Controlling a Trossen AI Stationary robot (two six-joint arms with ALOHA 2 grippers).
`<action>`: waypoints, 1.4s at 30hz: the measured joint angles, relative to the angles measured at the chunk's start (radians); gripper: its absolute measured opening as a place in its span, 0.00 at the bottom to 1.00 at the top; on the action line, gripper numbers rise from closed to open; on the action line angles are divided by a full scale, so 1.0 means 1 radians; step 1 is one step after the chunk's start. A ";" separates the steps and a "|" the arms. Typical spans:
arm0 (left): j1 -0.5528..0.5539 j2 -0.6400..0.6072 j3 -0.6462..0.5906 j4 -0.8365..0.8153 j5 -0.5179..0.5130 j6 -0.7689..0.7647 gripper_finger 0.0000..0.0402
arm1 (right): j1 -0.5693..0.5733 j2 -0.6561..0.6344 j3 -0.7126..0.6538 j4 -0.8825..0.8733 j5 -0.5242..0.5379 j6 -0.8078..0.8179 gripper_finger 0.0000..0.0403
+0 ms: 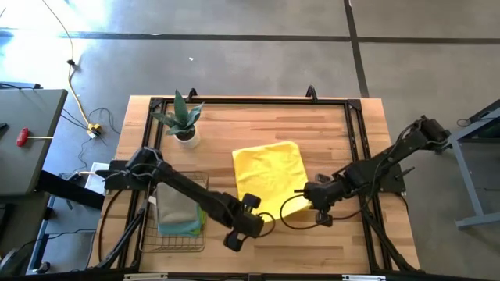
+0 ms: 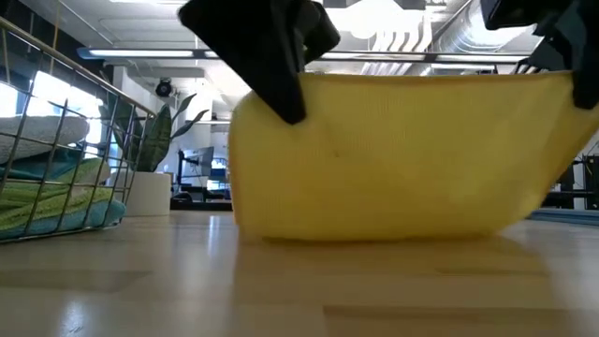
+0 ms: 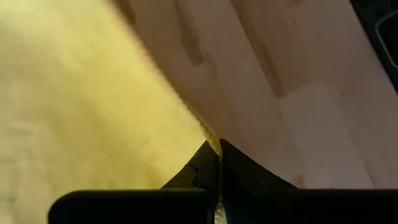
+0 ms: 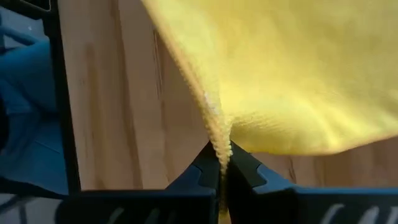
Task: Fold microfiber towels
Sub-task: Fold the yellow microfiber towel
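A wire-mesh basket (image 1: 173, 222) of thin dark metal rods sits just beside the left arm, on the pale, planked wooden surface (image 1: 328, 133). Inside it lie folded towels (image 1: 176, 215), soft and stacked, a grey one over lime green and teal. Beyond the basket stands a small potted plant (image 1: 183, 121) with stiff pointed leaves in a white pot.

The left tool (image 1: 262, 222) has its dark fingers pressed together on one near corner of a bright yellow microfiber towel (image 1: 269, 172), the fuzzy hem caught between them. From this tool the nappy cloth stretches across to the right tool (image 1: 303, 193), which is likewise clamped on the other near corner. Seen from table height, the held edge is lifted and taut between the two tools while the cloth sags to the surface below; the far part appears to lie flat toward the plant, though folds there are hard to make out.
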 joint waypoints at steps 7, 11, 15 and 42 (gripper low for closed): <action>0.042 -0.010 0.001 -0.073 -0.062 0.056 0.00 | -0.058 0.002 0.000 -0.032 0.112 -0.181 0.00; 0.098 -0.005 0.001 -0.175 -0.162 0.053 0.00 | -0.136 0.015 0.000 -0.072 0.204 -0.311 0.00; 0.162 -0.004 0.001 -0.234 -0.233 0.007 0.00 | -0.237 0.045 0.000 -0.096 0.269 -0.430 0.00; 0.399 0.078 0.000 -0.328 -0.344 0.005 0.00 | -0.619 0.264 0.000 0.081 0.403 -0.828 0.00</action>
